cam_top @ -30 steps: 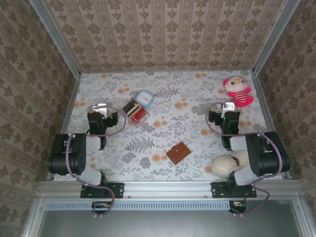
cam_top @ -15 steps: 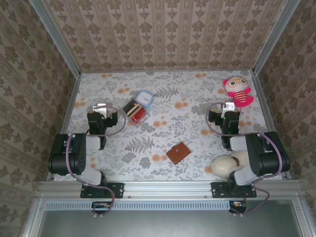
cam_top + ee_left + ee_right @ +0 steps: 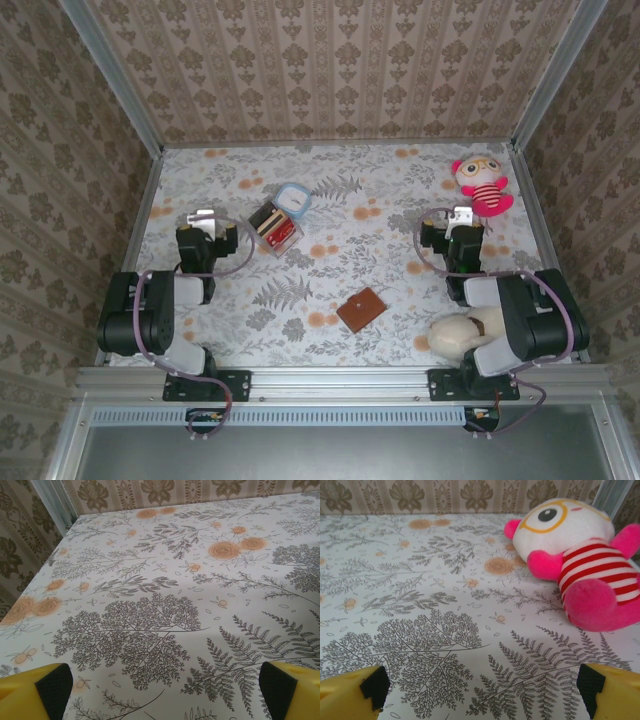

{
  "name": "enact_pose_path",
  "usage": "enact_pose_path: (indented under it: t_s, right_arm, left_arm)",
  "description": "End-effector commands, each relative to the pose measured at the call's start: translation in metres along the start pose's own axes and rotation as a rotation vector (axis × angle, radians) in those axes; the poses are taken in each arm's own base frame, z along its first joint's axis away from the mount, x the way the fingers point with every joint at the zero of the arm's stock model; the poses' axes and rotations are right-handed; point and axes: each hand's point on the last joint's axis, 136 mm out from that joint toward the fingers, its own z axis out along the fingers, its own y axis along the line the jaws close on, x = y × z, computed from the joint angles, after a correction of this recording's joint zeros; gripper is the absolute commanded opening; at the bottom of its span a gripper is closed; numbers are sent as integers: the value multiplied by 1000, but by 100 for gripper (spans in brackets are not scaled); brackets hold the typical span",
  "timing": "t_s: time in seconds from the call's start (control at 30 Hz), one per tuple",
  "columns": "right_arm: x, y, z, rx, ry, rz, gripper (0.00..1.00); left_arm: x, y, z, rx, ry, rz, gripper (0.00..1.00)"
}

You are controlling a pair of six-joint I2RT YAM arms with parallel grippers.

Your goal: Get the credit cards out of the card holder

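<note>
While the left hand [image 3: 165, 686] hangs spread wide over bare tabletop [image 3: 150, 580], nothing between its yellow fingers [image 3: 20, 695], the right hand [image 3: 482, 685] is spread just as wide and just as empty, with the doll [image 3: 580, 555] lying near it on its right. Neither hand is close to the holder [image 3: 361, 309], which lies shut and flat on the tabletop between the two arms, nearer their bases than the hands are. No cards can be seen in the holder; presumably they are folded inside. Past the left hand, toward the middle, sits a clear box [image 3: 272, 226] with a small blue clock just beside it.

Most of the trouble I expect comes from how thin and flat the holder is. A hand coming straight down may find no edge to pinch and only push it along the tabletop. If one hand lifts it without the other pinning or spreading it, it may stay folded, or the cards may spill. Reaching back toward the bases is awkward for either arm. A swing by the right arm could also knock the doll.
</note>
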Motion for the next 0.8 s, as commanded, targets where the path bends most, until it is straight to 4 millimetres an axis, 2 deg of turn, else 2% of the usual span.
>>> enact_pose_path:
  t_s: [0.0, 0.23, 0.4, 0.5, 0.67, 0.77]
  right_arm:
    - [-36, -10, -17, 58, -20, 11, 100]
    - [-77, -21, -60, 68, 13, 168, 100]
    - [-93, -26, -91, 73, 121, 342, 100]
    - [-92, -22, -103, 66, 228, 402, 100]
    - [-84, 7, -106, -69, 377, 429, 100]
    - [-67, 21, -106, -113, 486, 424, 100]
  left_arm:
    - [-19, 10, -12, -37, -51, -23, 100]
    - [-49, 24, -33, -91, -13, -99, 100]
    - [-71, 16, -45, -33, 57, -233, 100]
    - [-80, -4, -53, 82, 130, -314, 100]
    - [-84, -34, -64, 209, 253, -385, 100]
    - [-86, -62, -74, 328, 309, -425, 100]
